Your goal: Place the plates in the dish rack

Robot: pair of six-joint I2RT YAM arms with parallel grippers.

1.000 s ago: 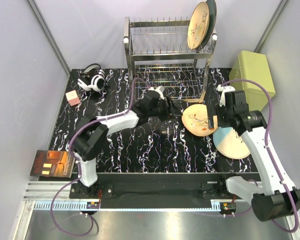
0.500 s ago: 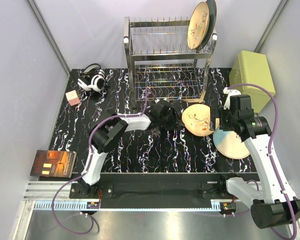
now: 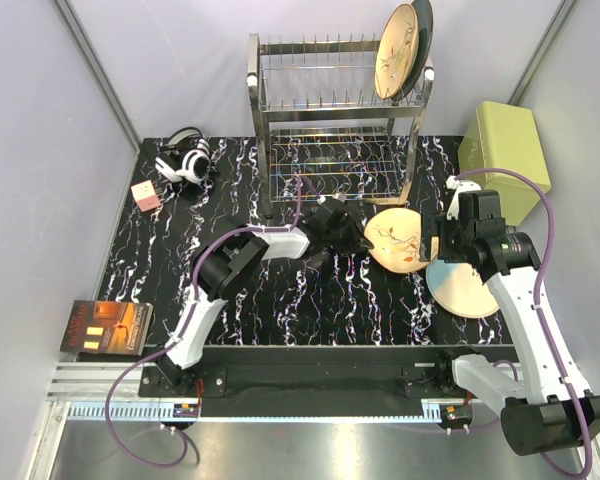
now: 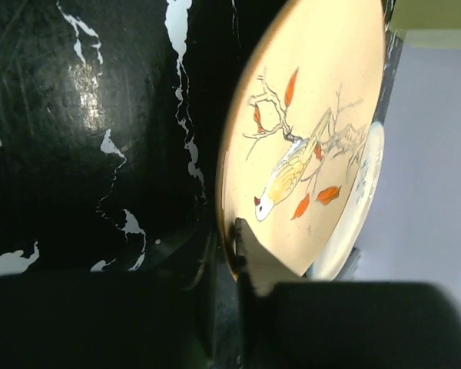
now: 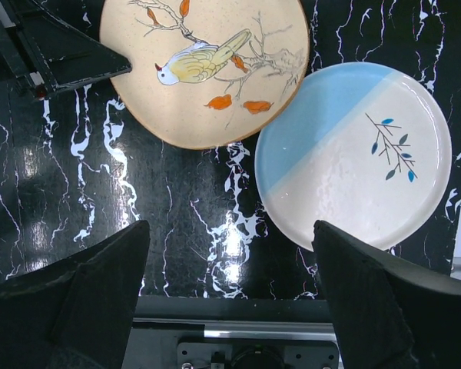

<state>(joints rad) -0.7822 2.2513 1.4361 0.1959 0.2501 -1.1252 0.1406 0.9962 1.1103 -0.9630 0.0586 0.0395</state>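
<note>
Nearby, left claw (image 4: 230, 240) pinching bird plate (image 4: 315, 115); headphones (image 3: 185, 160), book (image 3: 105, 328), olive box (image 3: 505, 150).

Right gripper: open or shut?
Open. The right gripper has its fingers wide apart with nothing between them; the bird plate and blue-cream plate lie on the table below.

I work on a black table (image 3: 280, 305) veined with white, glossy enough to throw back a glare. Pale lilac-grey walls (image 3: 170, 70) close me in, a slanted metal post (image 3: 95, 70) at each back corner.
</note>
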